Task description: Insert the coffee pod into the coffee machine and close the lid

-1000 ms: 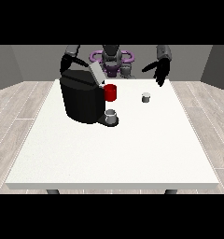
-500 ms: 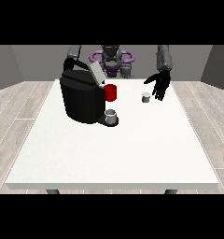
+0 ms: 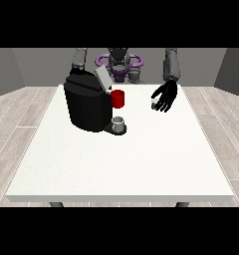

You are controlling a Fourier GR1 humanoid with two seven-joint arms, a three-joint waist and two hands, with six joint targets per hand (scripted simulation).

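Note:
A black coffee machine point(image 3: 86, 105) stands on the white table point(image 3: 121, 159) at the view's left, its grey lid point(image 3: 102, 77) tilted up and open. It has a red part point(image 3: 118, 98) on its front and a small grey cup point(image 3: 119, 123) on its base. A small grey coffee pod point(image 3: 154, 104) sits on the table to the right. The hand at the view's right point(image 3: 166, 96) hangs right beside the pod, fingers straight and pointing down, partly covering it. The other hand is hidden behind the machine; only its arm point(image 3: 79, 59) shows.
The robot's torso with a purple ring point(image 3: 119, 62) stands behind the table's far edge. The table's near half and right side hold nothing else. Wooden floor surrounds the table.
The hand at the view's right has come down and moved left, from above and right of the pod to right against it. The machine and lid have not moved.

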